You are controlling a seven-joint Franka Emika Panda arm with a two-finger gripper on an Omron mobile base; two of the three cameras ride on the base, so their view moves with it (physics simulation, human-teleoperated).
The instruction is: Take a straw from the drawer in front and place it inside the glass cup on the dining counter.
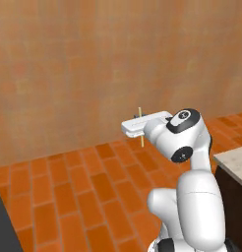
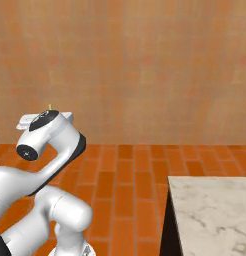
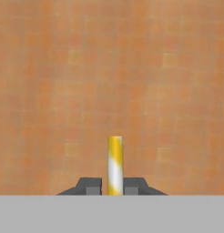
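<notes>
Holding straw (image 3: pixel 115 164) upright | pinched between fingers (image 3: pixel 92 185) (both sides touching)

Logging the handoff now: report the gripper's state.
Gripper: shut on the straw, which stands upright between the fingers.

A plain tan wall (image 1: pixel 83 59) stands behind. Below it lies a floor (image 1: pixel 78 192) of orange-red bricks laid in rows, with paler joints.
</notes>
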